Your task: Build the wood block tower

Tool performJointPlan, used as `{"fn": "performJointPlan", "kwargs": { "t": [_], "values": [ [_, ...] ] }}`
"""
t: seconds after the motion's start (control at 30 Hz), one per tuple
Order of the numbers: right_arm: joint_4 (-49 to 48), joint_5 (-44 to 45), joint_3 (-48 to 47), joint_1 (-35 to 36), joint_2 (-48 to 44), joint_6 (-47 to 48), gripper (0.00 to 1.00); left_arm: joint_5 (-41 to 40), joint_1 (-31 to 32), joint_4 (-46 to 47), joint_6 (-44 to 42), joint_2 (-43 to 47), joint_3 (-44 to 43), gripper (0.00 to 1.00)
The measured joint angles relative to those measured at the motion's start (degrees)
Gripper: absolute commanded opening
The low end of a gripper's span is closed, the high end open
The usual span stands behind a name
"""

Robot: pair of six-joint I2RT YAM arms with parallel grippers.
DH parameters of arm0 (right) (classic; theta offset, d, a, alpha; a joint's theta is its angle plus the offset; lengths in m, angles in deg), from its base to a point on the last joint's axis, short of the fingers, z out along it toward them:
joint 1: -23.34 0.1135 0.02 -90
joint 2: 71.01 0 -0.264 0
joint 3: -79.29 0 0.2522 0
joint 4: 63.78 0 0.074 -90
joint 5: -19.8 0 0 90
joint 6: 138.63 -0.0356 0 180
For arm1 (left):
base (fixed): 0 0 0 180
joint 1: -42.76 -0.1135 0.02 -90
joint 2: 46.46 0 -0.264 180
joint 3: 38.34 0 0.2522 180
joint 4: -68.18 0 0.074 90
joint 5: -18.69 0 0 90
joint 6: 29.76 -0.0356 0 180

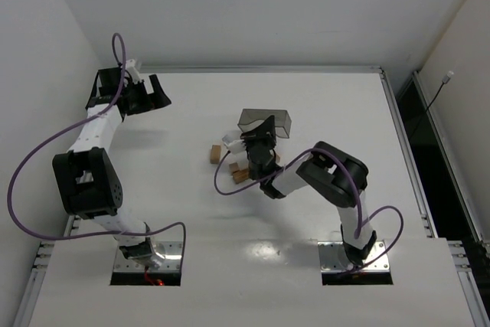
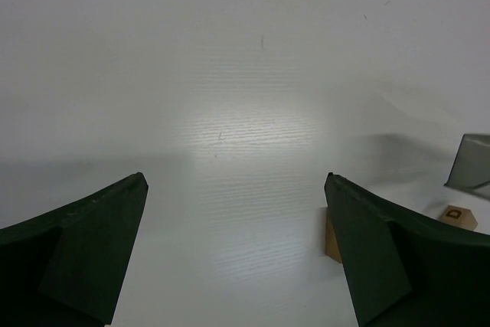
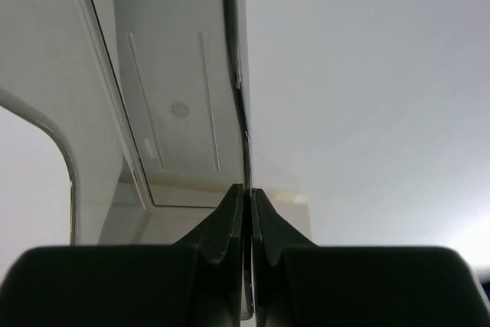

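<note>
**Right hand** (image 3: 246,189): pressed together, pinching the thin upright wall of the bin (image 1: 277,120), which is held up over the middle of the desk (image 1: 329,97).

**Left hand** (image 2: 235,181): spread wide and holding nothing, above bare desk at the far left, well apart from the bin.

**Blocks** (image 1: 215,153): three show from above. They lie loose on the desk, just left of and nearer than the bin, beside the right wrist. In the left wrist view two appear at right, one partly hidden behind a finger (image 2: 383,266).
</note>
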Motion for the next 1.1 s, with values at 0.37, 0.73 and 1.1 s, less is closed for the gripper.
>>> {"fn": "performJointPlan", "kwargs": {
  "t": [0.37,0.73,1.1],
  "values": [
    [74.60,-21.11,-35.50,-24.15,-11.43,-63.10,0.00,3.06,5.09,0.07,-5.01,1.62,1.22,1.00],
    [108.02,-51.95,-49.75,-55.36,5.16,-88.04,0.00,4.76,7.63,0.44,-6.58,1.62,0.96,1.00],
    [117.02,-65.48,-69.22,-70.95,19.15,-92.28,0.00,5.51,9.81,0.11,-7.34,-2.27,-2.34,1.00]
  ]
}}
